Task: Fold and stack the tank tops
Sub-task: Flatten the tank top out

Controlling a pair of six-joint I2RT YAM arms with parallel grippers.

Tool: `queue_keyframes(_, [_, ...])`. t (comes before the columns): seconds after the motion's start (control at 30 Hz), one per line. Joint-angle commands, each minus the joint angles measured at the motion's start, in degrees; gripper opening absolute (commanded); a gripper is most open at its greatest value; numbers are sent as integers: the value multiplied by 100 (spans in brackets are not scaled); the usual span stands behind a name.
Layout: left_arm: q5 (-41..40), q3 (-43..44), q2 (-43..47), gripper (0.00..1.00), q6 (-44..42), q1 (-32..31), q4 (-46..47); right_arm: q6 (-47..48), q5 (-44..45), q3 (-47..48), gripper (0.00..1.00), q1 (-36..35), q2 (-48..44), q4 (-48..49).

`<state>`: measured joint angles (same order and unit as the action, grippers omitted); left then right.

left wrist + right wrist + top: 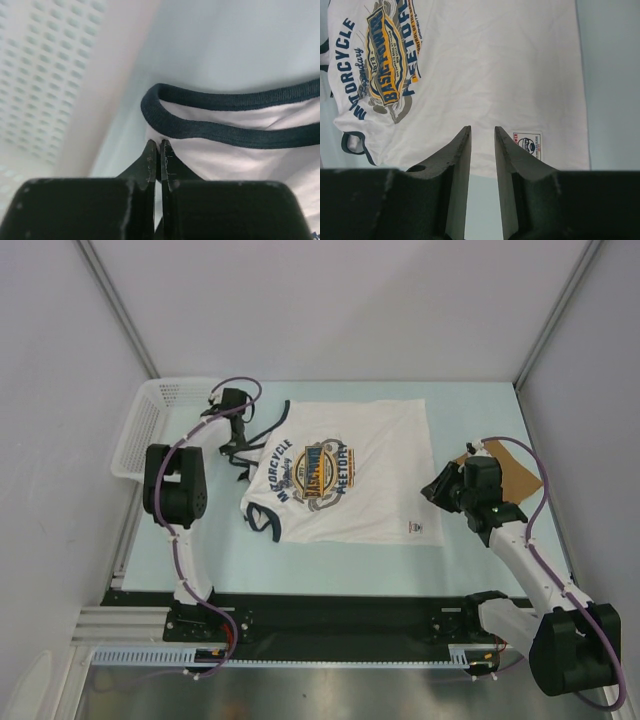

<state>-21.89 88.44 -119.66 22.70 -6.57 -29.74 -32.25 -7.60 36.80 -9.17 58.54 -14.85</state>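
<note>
The pale blue table [330, 570] fills the top view, and the white top [350, 480] lies spread flat at its centre, print up. Its straps point to nine o'clock and its hem to three o'clock. At ten o'clock from it the basket [135, 435] stands against the table's edge, apart from the cloth. At three o'clock, near the table's right edge, the tan top [515, 470] lies partly hidden under my right arm, so only a brown corner shows. It is apart from the white one. My left claw [156, 146] is down at the nine o'clock edge of the white top, between the basket and the straps. Its tips are pinched together on a small pucker of white cloth just under the navy trim of a strap. My right claw [482, 132] hangs at about four o'clock of the white top, over the hem. Its jaws are narrow with a slim gap and nothing is between them. Just to the six o'clock side of its tips sits the small label [527, 141] sewn near the hem.
</note>
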Motion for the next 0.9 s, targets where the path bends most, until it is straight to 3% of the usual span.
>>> queue_keyframes(0.0, [-1009,620,180,1,-353,33,-347,131,-93,-6,30,55,-27,61])
queue_keyframes(0.03, [-1219,865,136,9,-363,33,-644,131,-128,-14,30,56,-1,87])
queue_keyframes(0.07, [-1317,937,109,35,-397,33,-708,123,-137,-49,31,73,-1,96])
queue_keyframes(0.1, [-1335,973,100,50,-441,33,-744,122,-154,-76,31,82,-10,114])
queue_keyframes(0.13, [-1353,973,109,58,-477,33,-770,122,-172,-85,32,82,-1,149])
queue_keyframes(0.17, [-1362,956,144,72,-468,24,-779,105,-172,-102,32,91,-1,167])
queue_keyframes(0.2, [-1283,894,292,77,-459,24,-762,96,-190,-94,32,91,8,176])
queue_keyframes(0.33, [-679,560,566,81,-530,59,-585,87,-242,-76,33,99,26,176])
queue_keyframes(0.5, [53,228,995,74,-433,-239,-666,96,-225,-111,33,91,25,184])
queue_keyframes(0.67, [1315,-1336,2644,76,-152,-599,116,79,-260,-146,33,100,17,211])
queue_keyframes(0.87, [1434,-3253,4449,75,261,-644,557,105,-330,-146,33,108,-10,193])
